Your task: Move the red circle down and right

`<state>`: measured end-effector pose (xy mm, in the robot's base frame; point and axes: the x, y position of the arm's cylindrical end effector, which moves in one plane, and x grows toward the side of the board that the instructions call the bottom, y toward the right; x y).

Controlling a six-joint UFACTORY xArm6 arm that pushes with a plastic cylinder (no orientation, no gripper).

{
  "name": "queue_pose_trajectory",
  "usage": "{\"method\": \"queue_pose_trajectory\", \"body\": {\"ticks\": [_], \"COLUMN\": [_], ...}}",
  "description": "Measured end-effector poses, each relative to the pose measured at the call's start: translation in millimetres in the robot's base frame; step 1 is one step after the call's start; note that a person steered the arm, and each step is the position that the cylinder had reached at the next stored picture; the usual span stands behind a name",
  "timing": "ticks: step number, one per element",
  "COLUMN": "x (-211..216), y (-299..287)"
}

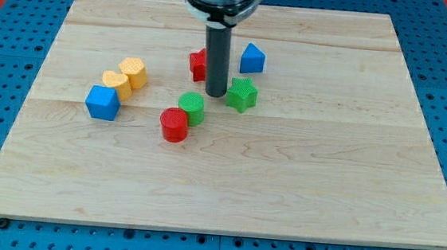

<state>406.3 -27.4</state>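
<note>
The red circle (174,125) lies left of the board's middle, touching the green circle (192,107) at its upper right. My tip (215,94) rests on the board above and to the right of both, just left of the green star (242,94). The rod hides part of a second red block (198,64) behind it; its shape cannot be made out.
A blue block (252,58) sits at the rod's upper right. Two yellow blocks (132,71) (116,83) and a blue cube (102,103) cluster at the view's left. The wooden board (324,173) lies on a blue perforated table.
</note>
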Motion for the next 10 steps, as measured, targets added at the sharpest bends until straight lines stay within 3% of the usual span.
{"method": "queue_pose_trajectory", "body": {"ticks": [2,4,6,9,10], "x": [10.0,73.8,96.5,116.9,116.9], "y": [-62.2,-63.3,-69.4,7.9,-13.3]}}
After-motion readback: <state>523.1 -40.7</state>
